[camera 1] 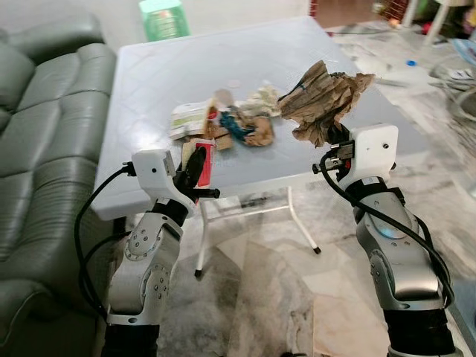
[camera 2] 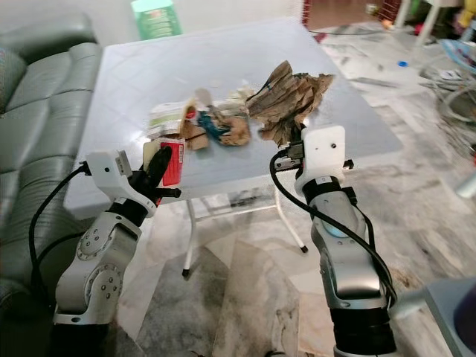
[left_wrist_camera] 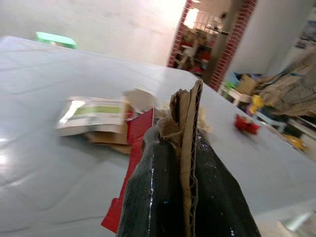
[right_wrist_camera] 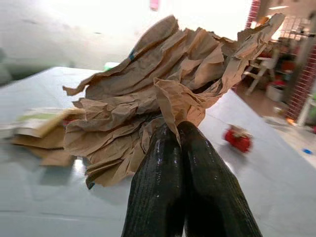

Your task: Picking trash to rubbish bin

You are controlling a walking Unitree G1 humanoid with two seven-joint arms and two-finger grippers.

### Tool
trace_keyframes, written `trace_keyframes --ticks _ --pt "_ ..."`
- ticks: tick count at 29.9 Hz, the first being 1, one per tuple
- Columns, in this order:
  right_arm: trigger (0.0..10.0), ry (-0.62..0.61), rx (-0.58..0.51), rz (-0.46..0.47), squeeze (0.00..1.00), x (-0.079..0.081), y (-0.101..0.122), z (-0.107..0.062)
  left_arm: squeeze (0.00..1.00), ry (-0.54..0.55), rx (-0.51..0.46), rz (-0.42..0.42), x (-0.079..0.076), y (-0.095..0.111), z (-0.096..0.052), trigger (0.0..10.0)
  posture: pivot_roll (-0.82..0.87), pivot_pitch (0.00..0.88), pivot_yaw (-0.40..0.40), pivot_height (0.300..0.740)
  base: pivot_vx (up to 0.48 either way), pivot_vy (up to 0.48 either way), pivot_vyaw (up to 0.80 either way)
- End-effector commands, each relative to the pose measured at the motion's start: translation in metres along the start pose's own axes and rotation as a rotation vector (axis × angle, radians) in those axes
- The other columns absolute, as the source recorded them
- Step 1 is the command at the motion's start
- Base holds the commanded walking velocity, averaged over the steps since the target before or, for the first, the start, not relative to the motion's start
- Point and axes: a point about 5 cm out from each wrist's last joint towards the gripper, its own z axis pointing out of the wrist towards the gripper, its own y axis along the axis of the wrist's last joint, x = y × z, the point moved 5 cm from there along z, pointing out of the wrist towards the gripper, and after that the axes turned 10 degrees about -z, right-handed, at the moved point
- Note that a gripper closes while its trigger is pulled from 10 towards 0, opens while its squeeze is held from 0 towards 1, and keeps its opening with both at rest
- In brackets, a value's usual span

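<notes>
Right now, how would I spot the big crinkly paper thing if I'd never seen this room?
Find the pale plastic table beside the grey sofa. Above its near edge, the robot's right hand pinches a crumpled brown paper bag. Unlike the small scraps in the trash pile lying on the tabletop, it is big and held up in the air.

A grey sofa (camera 1: 44,111) stands beside the white table (camera 1: 149,82).

A sofa (camera 1: 44,126) is hemming in the table (camera 1: 149,74) on its left side. A trash pile (camera 1: 223,123) is crowding the table's near middle. Beyond the pile, bare tabletop is stretching toward a green stool (camera 1: 163,18).
</notes>
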Motion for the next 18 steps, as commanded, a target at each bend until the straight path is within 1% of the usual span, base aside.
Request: trace_keyframes --ticks 1,2,3,4,5,10,11,15,17,18 --pt "10.0 0.0 -0.031 0.001 0.0 -0.0017 0.0087 0.0002 0.0 0.004 0.004 0.007 0.001 -0.0012 -0.0004 5.9 -0.07 0.091 0.066 0.74 0.0 -0.285 0.0" --pt "10.0 0.0 -0.031 0.001 0.0 -0.0017 0.0087 0.0002 0.0 0.004 0.004 0.007 0.001 -0.0012 -0.0004 5.9 -0.07 0.091 0.066 0.74 0.0 -0.285 0.0" --pt "10.0 0.001 -0.03 0.0 0.0 -0.0017 0.0085 0.0001 0.0 0.005 0.004 0.007 0.0009 -0.0016 -0.0006 5.4 -0.07 0.091 0.066 0.74 0.0 -0.322 0.0" --pt "10.0 0.002 -0.03 0.0 0.0 -0.0018 0.0085 0.0001 0.0 0.004 0.005 0.006 0.0007 -0.0017 -0.0006 5.4 -0.07 0.091 0.066 0.74 0.0 -0.337 0.0" --pt "10.0 0.003 -0.03 0.0 0.0 -0.0017 0.0084 0.0 0.0 0.004 0.004 0.006 0.0005 -0.0018 -0.0006 5.0 -0.07 0.091 0.066 0.74 0.0 -0.337 0.0" --pt "10.0 0.004 -0.028 -0.001 0.0 -0.0017 0.008 -0.0003 0.0 0.004 0.004 0.006 0.001 -0.0019 -0.0006 4.9 -0.07 0.092 0.065 0.74 0.0 -0.424 0.0" --pt "10.0 0.004 -0.028 -0.002 0.0 -0.0019 0.0079 -0.0004 0.0 0.006 0.005 0.005 0.0017 -0.002 -0.0006 5.1 -0.07 0.093 0.065 0.74 0.0 -0.33 0.0" --pt "10.0 0.004 -0.026 -0.004 0.0 -0.0019 0.0076 -0.0006 0.0 0.006 0.003 0.005 0.0018 -0.0019 -0.0008 4.9 -0.07 0.093 0.065 0.74 0.0 -0.308 0.0" --pt "10.0 0.004 -0.026 -0.005 0.0 -0.002 0.0074 -0.0008 0.0 0.009 0.003 0.003 0.0019 -0.0023 -0.001 5.5 -0.07 0.093 0.065 0.74 0.0 -0.296 0.0" --pt "10.0 0.005 -0.025 -0.005 0.0 -0.0019 0.0073 -0.0009 0.0 0.01 0.004 0.0 0.0019 -0.0025 -0.0012 6.4 -0.07 0.093 0.065 0.74 0.0 0.0 0.0"
